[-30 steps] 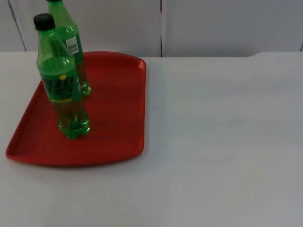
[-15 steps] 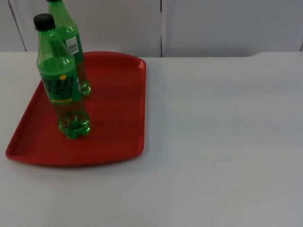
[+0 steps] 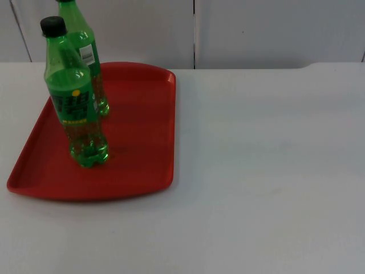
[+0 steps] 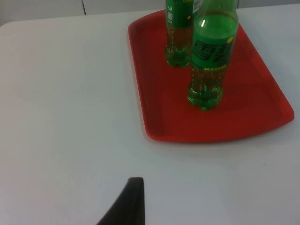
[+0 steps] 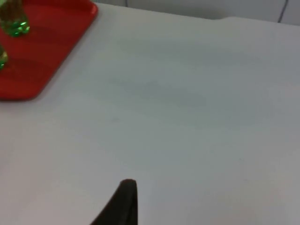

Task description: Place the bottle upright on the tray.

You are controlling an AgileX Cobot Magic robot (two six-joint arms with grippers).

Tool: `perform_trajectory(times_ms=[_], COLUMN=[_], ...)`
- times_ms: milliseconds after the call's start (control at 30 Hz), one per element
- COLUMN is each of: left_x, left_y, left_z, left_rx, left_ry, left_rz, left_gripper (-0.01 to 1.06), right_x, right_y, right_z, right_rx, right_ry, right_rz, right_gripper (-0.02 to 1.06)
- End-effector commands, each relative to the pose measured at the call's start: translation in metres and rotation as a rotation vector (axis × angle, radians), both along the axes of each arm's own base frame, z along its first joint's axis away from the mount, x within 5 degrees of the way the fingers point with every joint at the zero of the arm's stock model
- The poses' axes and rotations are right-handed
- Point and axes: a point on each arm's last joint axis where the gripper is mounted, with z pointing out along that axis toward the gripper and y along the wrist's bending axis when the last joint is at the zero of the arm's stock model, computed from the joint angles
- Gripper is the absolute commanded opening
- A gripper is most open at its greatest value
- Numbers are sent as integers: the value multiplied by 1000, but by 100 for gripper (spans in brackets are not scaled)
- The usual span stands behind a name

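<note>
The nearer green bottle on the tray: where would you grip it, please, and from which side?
Probably around the labelled body of the nearer bottle, coming level from its open right side: it stands upright on the red tray, and the second bottle stands close behind it.

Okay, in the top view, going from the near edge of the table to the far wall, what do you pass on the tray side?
Tray's near rim → black-capped bottle → second bottle → tray's far rim → grey partition wall.

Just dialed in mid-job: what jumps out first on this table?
A red tray on the table's left side, with two green bottles standing upright on it: the nearer bottle with a black cap, the farther bottle close behind it. Each wrist view shows one black fingertip above white table.
</note>
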Motion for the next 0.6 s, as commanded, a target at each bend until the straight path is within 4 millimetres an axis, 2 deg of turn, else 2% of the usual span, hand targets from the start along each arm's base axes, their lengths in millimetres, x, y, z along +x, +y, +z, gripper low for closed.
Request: perform_trajectory(times_ms=[0, 567], left_x=[0, 0], left_y=[0, 0], left_z=[-1, -1], left_rx=[-2, -2], left_ry=[-3, -3], left_rz=[6, 6], left_gripper=[105, 105], right_x=[0, 0], right_y=[1, 2], right_z=[0, 0], right_rx=[3, 6], right_ry=[-5, -5], right_rz=[-49, -281], right_gripper=[105, 105])
